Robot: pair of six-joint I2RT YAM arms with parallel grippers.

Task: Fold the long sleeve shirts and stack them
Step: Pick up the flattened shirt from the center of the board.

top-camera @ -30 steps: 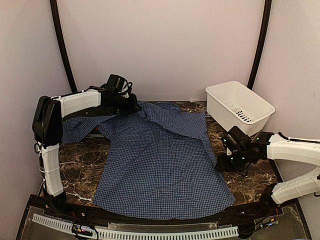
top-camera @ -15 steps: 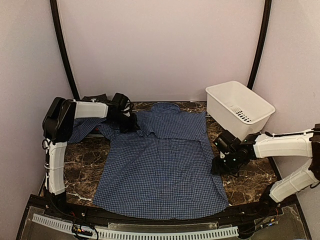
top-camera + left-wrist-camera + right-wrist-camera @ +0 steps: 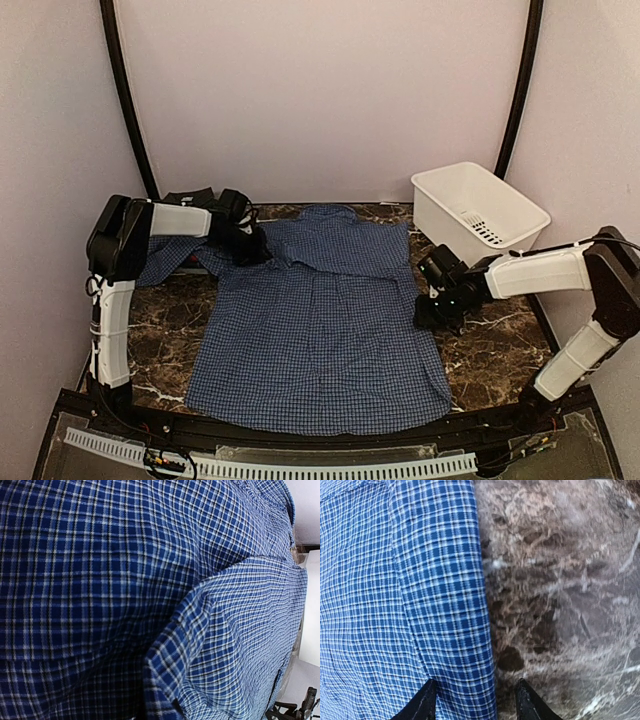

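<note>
Only close-up: right jaws astride shirt (image 3: 440,605)

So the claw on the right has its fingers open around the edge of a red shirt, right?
Not quite. The shirt is blue with a fine white check, not red, as the right wrist view shows. The rest is right: the right claw is open, with one finger on each side of the shirt's edge.
</note>
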